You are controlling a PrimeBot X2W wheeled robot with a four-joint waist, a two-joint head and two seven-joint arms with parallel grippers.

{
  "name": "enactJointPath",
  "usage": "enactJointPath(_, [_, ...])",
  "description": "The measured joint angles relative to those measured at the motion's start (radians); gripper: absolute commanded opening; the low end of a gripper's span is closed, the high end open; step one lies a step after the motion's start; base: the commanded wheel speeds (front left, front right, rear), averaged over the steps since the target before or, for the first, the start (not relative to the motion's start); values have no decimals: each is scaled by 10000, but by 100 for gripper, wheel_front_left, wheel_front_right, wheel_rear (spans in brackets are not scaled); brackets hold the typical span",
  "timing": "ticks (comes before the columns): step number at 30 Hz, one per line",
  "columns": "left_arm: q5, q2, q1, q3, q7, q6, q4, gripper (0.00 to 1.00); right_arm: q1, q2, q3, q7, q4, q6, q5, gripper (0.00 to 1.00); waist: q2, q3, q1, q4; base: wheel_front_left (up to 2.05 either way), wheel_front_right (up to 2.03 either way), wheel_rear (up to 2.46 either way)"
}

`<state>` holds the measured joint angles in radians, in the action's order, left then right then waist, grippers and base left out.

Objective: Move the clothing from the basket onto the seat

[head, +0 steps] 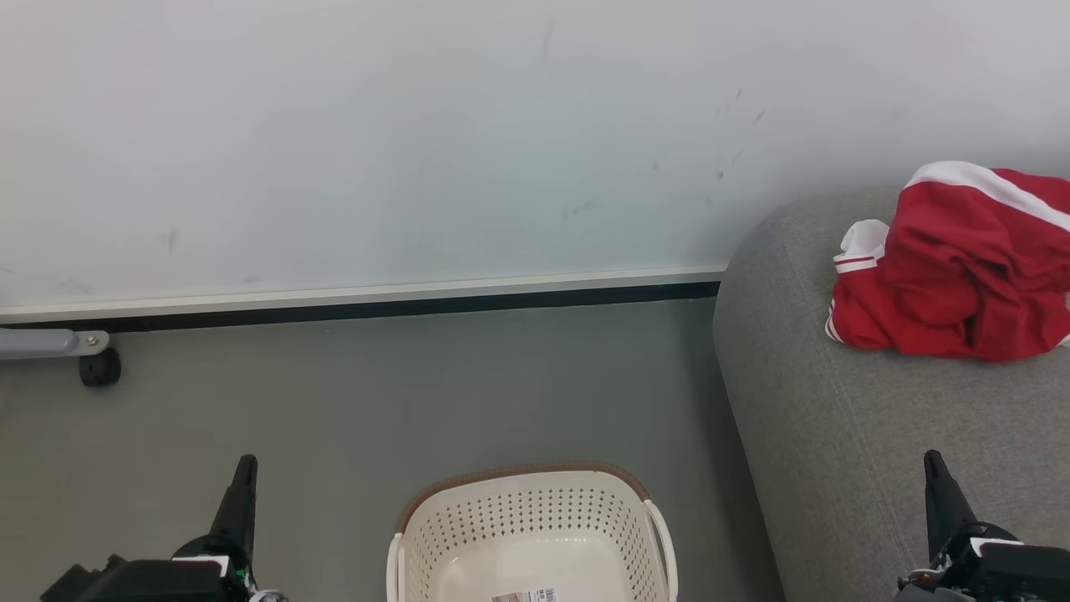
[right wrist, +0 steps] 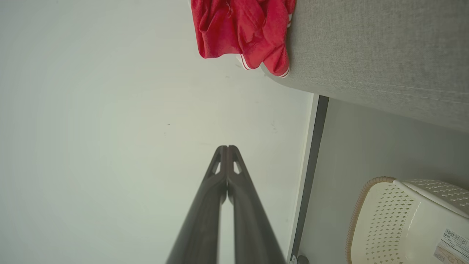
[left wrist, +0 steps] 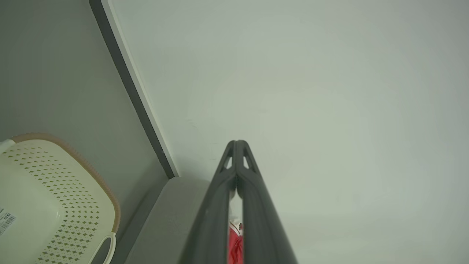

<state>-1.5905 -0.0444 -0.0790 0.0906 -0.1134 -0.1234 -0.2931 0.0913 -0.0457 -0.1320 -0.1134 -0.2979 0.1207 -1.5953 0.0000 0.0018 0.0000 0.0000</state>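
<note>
Red and crumpled, the two soft garments (head: 961,267) with white stripes lie heaped on the light grey fabric sofa (head: 836,435), far right, close to its rounded end by the wall. That is the risk, I'd say: a striped cuff sits near the edge, so a brushing arm could tip it onto the floor. The cream perforated plastic basket (head: 535,510) with its brown rim looks empty. The left end effector (head: 244,472) and the right end effector (head: 934,468) are clenched on nothing, near us, well apart from the heap.
</note>
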Motion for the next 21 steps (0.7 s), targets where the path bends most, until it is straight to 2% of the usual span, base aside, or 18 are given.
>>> enactJointPath(21, [-100, 12, -8, 4, 0, -2, -19, 0, 1, 12, -10, 0, -8, 0, -4, 0, 0, 0, 0, 0, 0, 0, 0])
